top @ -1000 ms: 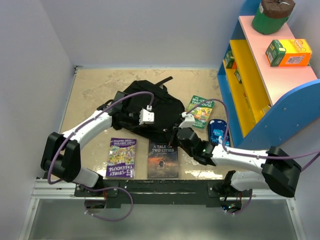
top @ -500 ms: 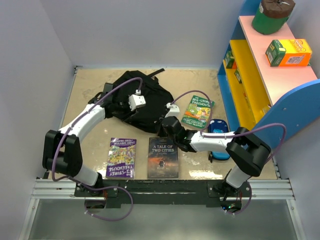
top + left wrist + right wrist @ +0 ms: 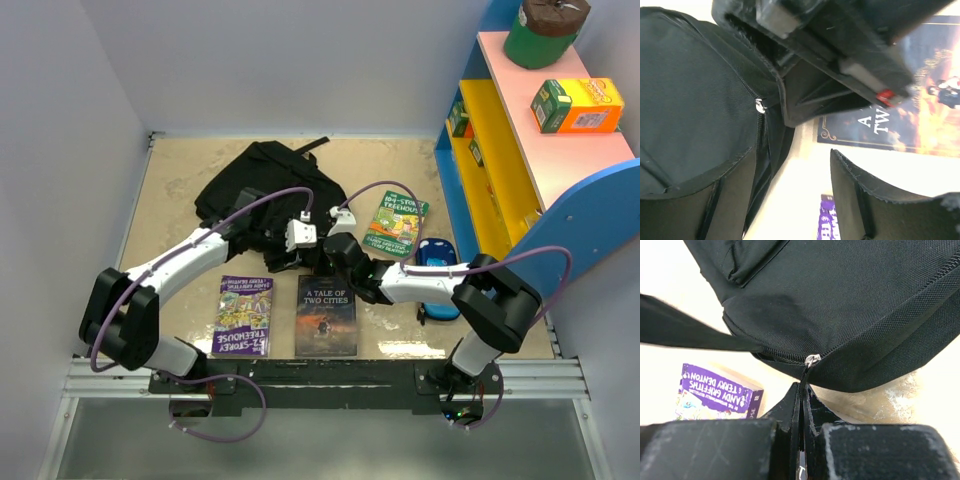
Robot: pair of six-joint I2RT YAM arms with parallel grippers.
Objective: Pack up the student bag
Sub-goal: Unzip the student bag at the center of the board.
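1. Dragged toward the far left of the table over the last second: student bag (image 3: 255, 185), lying flat beyond the purple book (image 3: 243, 315) and "A Tale of Two Cities" (image 3: 326, 315). Near edge just behind both books. No grey lining on show, so probably not yet unzipped.
2. Swung off the top of the bag and back down to its near edge: left gripper (image 3: 283, 262). Closed a second ago, fingers (image 3: 865, 200) now apart with nothing between them. Hovering beside the bag fabric rather than pinching it.
3. Parked just right of it at the same near edge: right gripper (image 3: 322, 256). Pressed tight together on the thin black tab hanging from the zipper, plain in the right wrist view.
4. Sitting on the curved seam, small and silver: zipper pull (image 3: 811, 359), taut against its tab. Also visible from the left wrist, close to the right gripper's tips.
5. Likely meaning for the task: opening step in hand, packing itself not begun, all books outside the bag.
6. Probably needed next: a fresh left-side pinch on the fabric near the seam, to anchor the bag. Otherwise risk of the whole bag sliding instead of the zipper running.
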